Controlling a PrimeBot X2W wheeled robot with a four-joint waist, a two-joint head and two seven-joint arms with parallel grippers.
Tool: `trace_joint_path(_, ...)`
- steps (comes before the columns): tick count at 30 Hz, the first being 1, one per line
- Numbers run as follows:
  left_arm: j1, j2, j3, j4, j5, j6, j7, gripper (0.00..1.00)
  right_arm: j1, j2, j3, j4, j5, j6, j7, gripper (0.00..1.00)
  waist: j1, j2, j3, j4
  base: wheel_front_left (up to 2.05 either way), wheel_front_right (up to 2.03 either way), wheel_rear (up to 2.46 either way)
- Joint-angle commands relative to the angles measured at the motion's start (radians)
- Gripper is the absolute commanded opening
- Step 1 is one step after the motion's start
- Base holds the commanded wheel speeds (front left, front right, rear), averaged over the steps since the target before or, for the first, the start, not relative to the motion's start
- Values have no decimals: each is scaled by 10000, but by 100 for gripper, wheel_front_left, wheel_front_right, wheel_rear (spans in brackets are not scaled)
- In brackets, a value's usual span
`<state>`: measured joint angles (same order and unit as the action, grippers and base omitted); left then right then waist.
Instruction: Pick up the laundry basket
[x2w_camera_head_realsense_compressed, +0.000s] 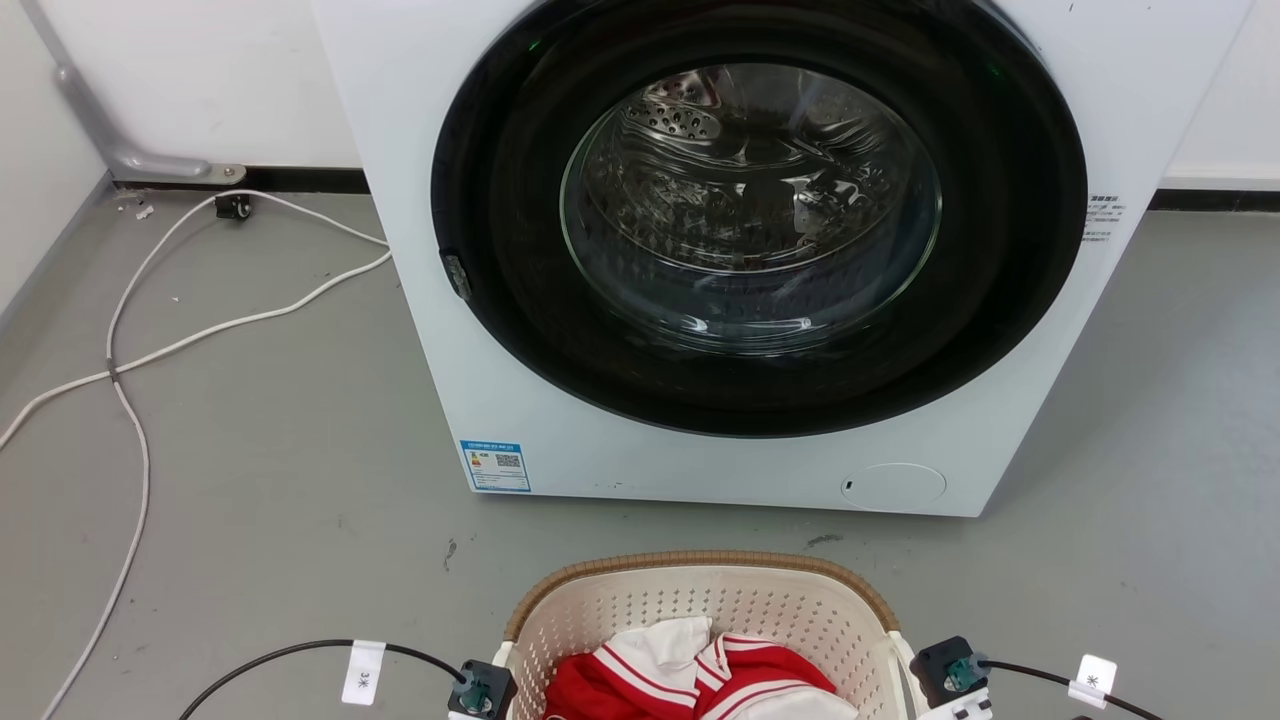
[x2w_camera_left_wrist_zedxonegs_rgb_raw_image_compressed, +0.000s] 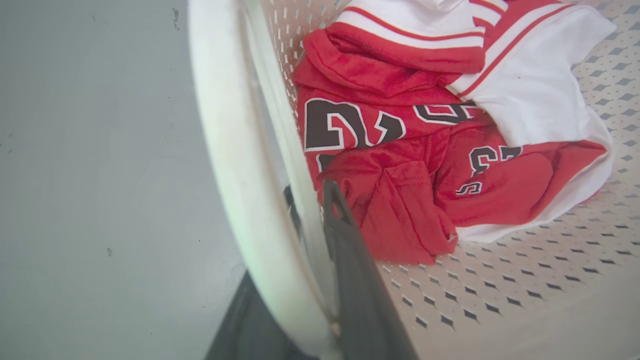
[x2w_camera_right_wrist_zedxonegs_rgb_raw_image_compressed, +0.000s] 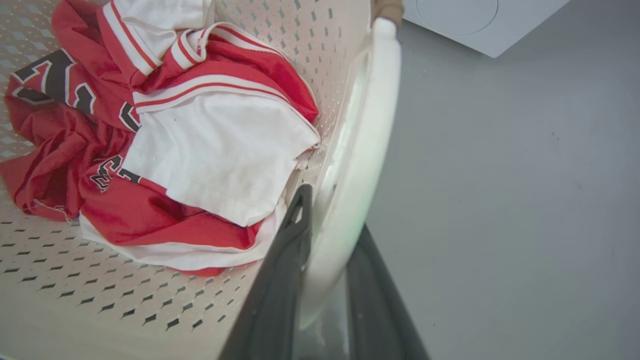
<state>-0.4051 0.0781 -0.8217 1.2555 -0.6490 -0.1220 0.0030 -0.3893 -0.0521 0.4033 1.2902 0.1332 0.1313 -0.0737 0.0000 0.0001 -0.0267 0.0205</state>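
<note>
Left tool (x2w_camera_left_wrist_zedxonegs_rgb_raw_image_compressed: 310, 200) and right tool (x2w_camera_right_wrist_zedxonegs_rgb_raw_image_compressed: 332, 215) each straddled a white side handle (x2w_camera_left_wrist_zedxonegs_rgb_raw_image_compressed: 235, 175) of the cream perforated plastic laundry basket (x2w_camera_head_realsense_compressed: 700, 562), which sat on the grey floor (x2w_camera_head_realsense_compressed: 300, 500). Both were clamped. A loose or uneven grip could slip, tilting the basket and spilling the red-and-white jerseys (x2w_camera_head_realsense_compressed: 690, 670).

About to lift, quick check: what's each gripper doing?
Left gripper: closed on a side handle of the laundry basket.
Right gripper: closed on its other side handle.
</note>
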Motion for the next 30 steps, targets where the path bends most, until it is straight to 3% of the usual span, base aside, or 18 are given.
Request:
trace_joint_path(1,-90,-94,-116,-69,7,-144,-75,0,53,25,68,-46,-6,-10,-35,0,0,-1,5,3,0,0,0)
trace_joint_path(30,-257,-32,-1033,84,-836,-145,-280,0,62,28,246,-46,209,-10,34,0,0,-1,65,-27,0,0,0)
